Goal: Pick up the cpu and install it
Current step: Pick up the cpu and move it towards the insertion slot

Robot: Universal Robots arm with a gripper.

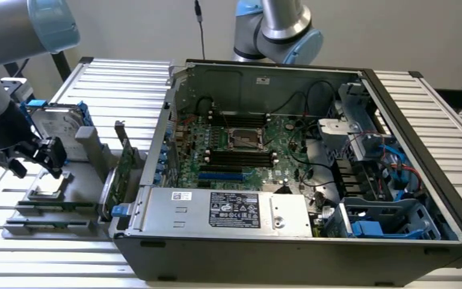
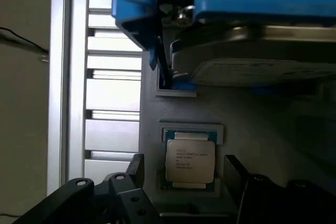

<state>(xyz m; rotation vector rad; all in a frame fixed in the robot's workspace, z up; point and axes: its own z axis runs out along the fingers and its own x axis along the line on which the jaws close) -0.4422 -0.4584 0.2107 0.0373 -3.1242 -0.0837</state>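
**Tool spread above the cpu; chip lying in its holder pocket**

**Tool.** The tool (image 1: 35,164) (image 2: 184,163) hangs at the exterior view's left, over the grey parts holder (image 1: 82,194) (image 2: 262,129). Its jaws are spread wide and hold nothing. In the wrist view the two dark fingers (image 2: 135,170) stand one on each side of the cpu. No contact with the chip can be seen.

**Cpu.** The cpu (image 1: 47,192) (image 2: 190,161) lies flat with its metal top up and its printed lettering facing the camera. It is seated in a square pocket of the holder, directly under the tool. It is not installed.

**Holder contents.** A silver hard drive (image 1: 55,122) (image 2: 252,69) with blue side rails stands tilted in the same holder, just beyond the cpu pocket. Long dark memory sticks (image 1: 45,209) sit in slots along the holder's near edge.

**Computer.** The open computer case (image 1: 239,81) rests on the slatted metal desk (image 1: 118,78), to the holder's right in the exterior view. Its motherboard carries a metal-framed socket (image 1: 243,139), well apart from the cpu.

**Other.** A second robot arm (image 1: 283,30) stands behind the case.
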